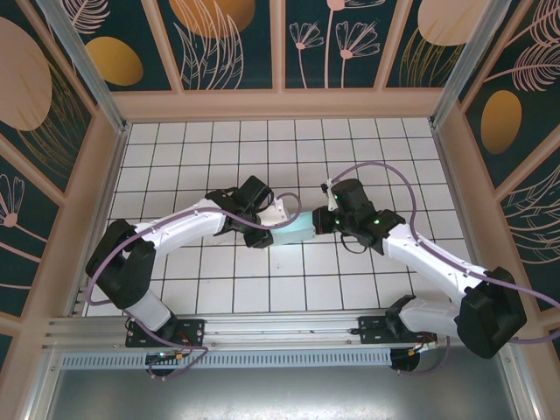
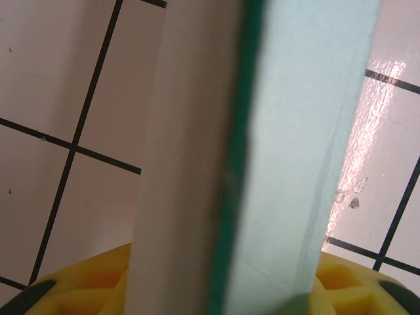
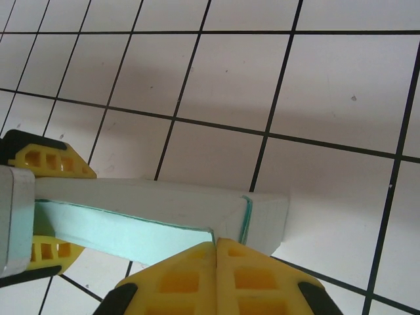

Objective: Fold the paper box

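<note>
The paper box, a pale teal folded card, is held above the white tiled floor between my two grippers. My left gripper is shut on its left end. In the left wrist view the box stands close between the yellow fingers. In the right wrist view the box runs leftward to the left gripper, whose fingers sit on either side of it. My right gripper is shut, its tips together and touching the box's upper edge near the right corner; I cannot tell whether card is pinched. From above, the right gripper meets the box's right end.
Wooden-framed patterned walls enclose the tiled floor on three sides. An aluminium rail runs along the near edge by the arm bases. Purple cables loop over both arms.
</note>
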You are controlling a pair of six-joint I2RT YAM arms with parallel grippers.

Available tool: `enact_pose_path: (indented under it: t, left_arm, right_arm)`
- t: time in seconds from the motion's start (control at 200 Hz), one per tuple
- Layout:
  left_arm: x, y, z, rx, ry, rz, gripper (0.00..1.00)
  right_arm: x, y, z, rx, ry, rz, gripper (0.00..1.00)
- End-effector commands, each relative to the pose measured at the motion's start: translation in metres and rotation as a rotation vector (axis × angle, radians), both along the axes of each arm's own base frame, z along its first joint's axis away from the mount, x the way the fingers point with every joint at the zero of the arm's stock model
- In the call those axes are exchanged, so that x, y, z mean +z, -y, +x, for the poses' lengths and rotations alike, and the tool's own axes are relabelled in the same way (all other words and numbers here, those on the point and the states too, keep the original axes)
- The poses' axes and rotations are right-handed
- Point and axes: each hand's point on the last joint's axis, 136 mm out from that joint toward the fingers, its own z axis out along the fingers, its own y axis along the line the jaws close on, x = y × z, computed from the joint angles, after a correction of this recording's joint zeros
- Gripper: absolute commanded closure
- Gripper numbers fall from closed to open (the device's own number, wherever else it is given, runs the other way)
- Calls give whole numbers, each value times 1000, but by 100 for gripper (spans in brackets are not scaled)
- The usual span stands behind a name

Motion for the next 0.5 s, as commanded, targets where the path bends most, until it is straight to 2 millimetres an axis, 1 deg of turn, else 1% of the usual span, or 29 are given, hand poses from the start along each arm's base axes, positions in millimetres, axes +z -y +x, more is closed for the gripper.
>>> enact_pose_path:
  t: [0.0, 0.09, 0.225, 0.285, 0.375, 0.44, 0.465, 0.495]
  left_arm:
    - [-29, -9, -12, 18, -79, 53, 63]
    - [-28, -9, -12, 22, -79, 52, 62]
    - [-27, -8, -13, 23, -80, 44, 61]
    - [-27, -8, -14, 23, -83, 42, 60]
    - [-24, -7, -15, 19, -83, 31, 56]
    - [-18, -6, -12, 21, -63, 19, 54]
    - [-16, -5, -10, 25, -54, 15, 52]
    - [-12, -4, -8, 29, -38, 8, 47]
  right_arm:
    - [1, -12, -13, 95, 17, 18, 100]
    - [1, -13, -12, 111, 36, 11, 100]
    - [-8, -10, -12, 117, 38, -27, 100]
    - [-7, -9, -11, 114, 40, -33, 100]
    - [-1, -11, -10, 119, 53, -22, 100]
    - [3, -11, -9, 117, 58, -15, 100]
    - [4, -12, -8, 115, 59, -14, 100]
    - [4, -12, -8, 115, 59, -13, 100]
